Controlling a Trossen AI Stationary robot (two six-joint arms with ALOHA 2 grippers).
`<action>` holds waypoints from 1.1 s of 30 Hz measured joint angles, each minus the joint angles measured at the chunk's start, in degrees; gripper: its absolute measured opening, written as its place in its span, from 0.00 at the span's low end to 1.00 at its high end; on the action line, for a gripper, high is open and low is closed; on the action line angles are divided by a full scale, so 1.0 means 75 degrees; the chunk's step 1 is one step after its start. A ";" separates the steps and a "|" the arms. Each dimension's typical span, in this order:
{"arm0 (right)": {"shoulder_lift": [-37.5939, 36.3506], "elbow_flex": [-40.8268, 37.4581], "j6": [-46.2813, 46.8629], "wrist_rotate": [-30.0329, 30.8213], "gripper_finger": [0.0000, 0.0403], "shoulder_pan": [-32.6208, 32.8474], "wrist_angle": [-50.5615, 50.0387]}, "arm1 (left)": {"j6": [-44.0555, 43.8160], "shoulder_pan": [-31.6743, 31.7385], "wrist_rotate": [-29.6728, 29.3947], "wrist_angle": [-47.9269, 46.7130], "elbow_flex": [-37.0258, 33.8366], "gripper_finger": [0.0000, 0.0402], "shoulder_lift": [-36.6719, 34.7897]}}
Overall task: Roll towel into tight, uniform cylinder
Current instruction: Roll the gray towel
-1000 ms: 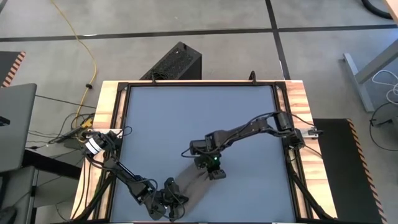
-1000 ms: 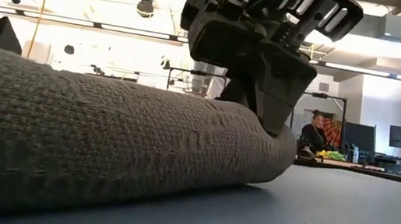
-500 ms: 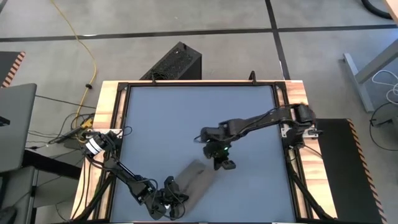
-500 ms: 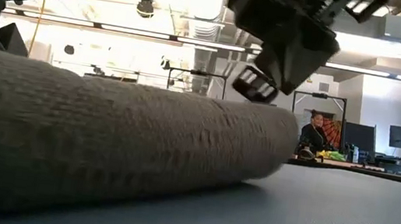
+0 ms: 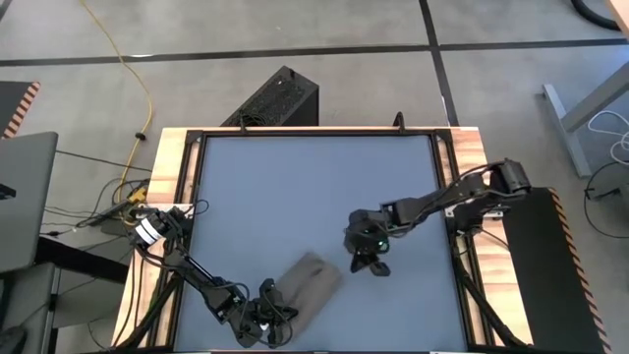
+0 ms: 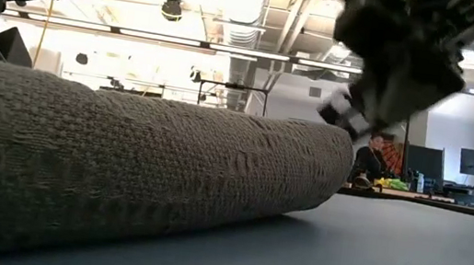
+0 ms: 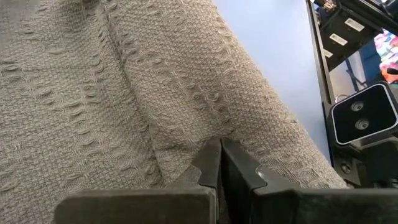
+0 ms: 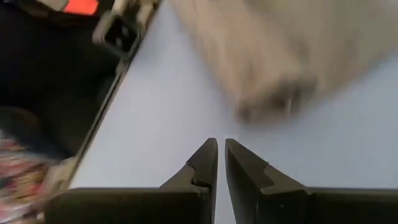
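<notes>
Already rolled, the taupe woven towel (image 5: 307,283) is risking unrolling: closed left gripper (image 5: 267,317) is pressing one end, while nearly closed right gripper (image 5: 371,264) is hovering empty.

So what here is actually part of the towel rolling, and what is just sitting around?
Part of the job:
- towel, rolled up near the table's front edge
- left gripper, shut, at the towel's near end
- right gripper, nearly shut, empty, above bare table beside the roll

Just lying about:
- black box on the floor
- yellow cable
- person seated in the room behind
</notes>
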 joint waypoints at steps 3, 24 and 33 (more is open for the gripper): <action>-0.0036 0.0000 -0.0505 0.0741 0.14 0.0347 0.1019 | -0.0105 0.0000 -0.0004 0.0024 -0.0001 0.00 0.0000; 0.0111 0.0029 -0.5179 0.3461 0.41 0.1908 0.1815 | -0.0143 0.0002 -0.0023 0.0062 -0.0006 0.00 0.0003; 0.1394 0.0023 -0.5842 0.4756 0.56 0.1931 0.3030 | -0.0219 0.0006 -0.0006 0.0143 -0.0006 0.00 0.0006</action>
